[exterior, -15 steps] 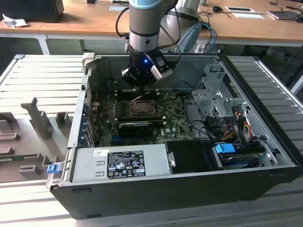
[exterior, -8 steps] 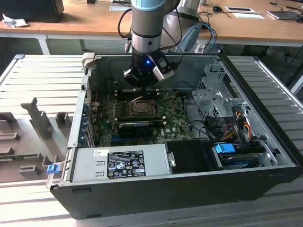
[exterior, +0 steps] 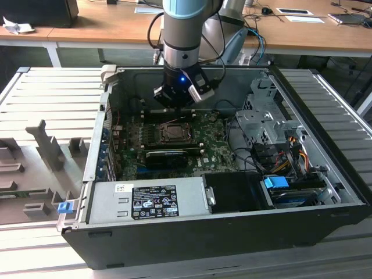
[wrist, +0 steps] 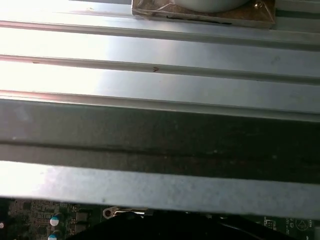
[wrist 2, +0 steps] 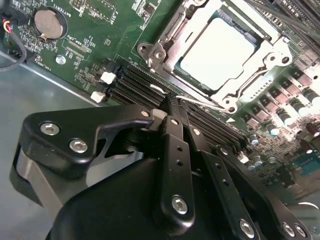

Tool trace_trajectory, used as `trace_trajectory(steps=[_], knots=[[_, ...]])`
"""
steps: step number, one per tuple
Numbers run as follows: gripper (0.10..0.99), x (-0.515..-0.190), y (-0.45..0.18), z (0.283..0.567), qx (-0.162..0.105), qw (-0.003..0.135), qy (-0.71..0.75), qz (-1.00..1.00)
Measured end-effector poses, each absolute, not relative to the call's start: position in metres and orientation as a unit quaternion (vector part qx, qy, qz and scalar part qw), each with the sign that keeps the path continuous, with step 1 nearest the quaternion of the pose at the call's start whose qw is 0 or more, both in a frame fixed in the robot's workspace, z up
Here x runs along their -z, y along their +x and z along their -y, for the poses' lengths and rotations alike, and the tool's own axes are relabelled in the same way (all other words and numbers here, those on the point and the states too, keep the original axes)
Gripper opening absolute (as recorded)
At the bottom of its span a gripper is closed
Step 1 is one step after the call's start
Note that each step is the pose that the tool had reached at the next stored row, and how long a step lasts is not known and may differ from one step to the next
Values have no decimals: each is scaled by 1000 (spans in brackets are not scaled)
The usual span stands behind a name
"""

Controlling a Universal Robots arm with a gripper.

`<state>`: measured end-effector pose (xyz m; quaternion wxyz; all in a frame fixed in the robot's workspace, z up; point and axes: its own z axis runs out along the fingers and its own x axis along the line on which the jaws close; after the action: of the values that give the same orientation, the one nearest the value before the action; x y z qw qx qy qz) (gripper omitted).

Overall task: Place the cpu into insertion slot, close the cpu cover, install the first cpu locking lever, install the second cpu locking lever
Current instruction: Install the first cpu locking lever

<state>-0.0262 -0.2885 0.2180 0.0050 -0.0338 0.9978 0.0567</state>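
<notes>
Exterior view, sweeping from its left: green motherboard (exterior: 131, 136) inside the open case (exterior: 232, 232), insertion slot (exterior: 173, 132) mid-board, hand (exterior: 179, 102) poised just far of it. Over to the second wrist view: hand (wrist 2: 172, 106) with fingers (wrist 2: 176, 145) pinched narrow, gripping nothing visible. Cpu (wrist 2: 217, 50) seated in the slot, cpu cover (wrist 2: 272, 52) apparently down over it. Two steps likely done; locking levers hard to judge, probably outstanding.
</notes>
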Motion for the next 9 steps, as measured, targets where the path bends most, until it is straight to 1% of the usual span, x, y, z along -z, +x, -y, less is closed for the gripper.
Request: trace_trajectory(steps=[9], knots=[[106,-212,-21,289,-57,5,-33,-998]])
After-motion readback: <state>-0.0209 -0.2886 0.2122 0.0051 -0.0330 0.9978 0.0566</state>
